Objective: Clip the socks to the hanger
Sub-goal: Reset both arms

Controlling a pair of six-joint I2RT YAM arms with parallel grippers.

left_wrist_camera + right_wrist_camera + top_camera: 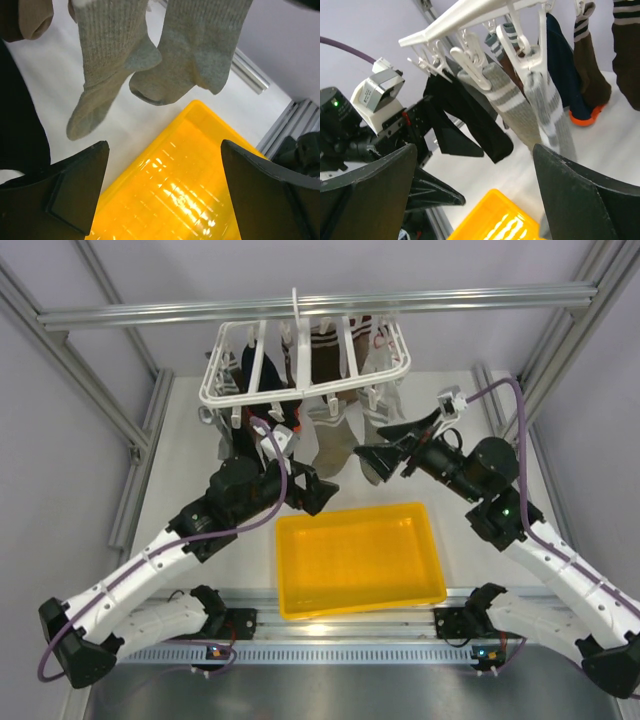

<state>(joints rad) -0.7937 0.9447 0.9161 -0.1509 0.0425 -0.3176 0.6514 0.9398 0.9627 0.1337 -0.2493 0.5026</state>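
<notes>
While the left gripper [164, 150] hangs low in the left wrist view with its two black fingers spread wide and nothing between them, the pair of mid-grey ribbed socks [117, 55] dangles across the upper half of that frame. Their toes show just above a corner of the yellow plastic tray [197, 107]. From the top camera, the white plastic rectangular hanger [222, 393] sits at upper centre beneath a silver metal rail [150, 312]. The grey socks hang from the hanger's right part and the tray lies at lower centre. Right of centre, the right gripper [392, 443] is just beside those socks. Its wrist view shows its fingers likewise parted and empty. From left to right along the hanger in that view come a black sock [465, 125], the two grey socks pinched at their white-striped cuffs by white clips [530, 55], a navy sock [560, 55] and a brown striped sock [590, 70].
</notes>
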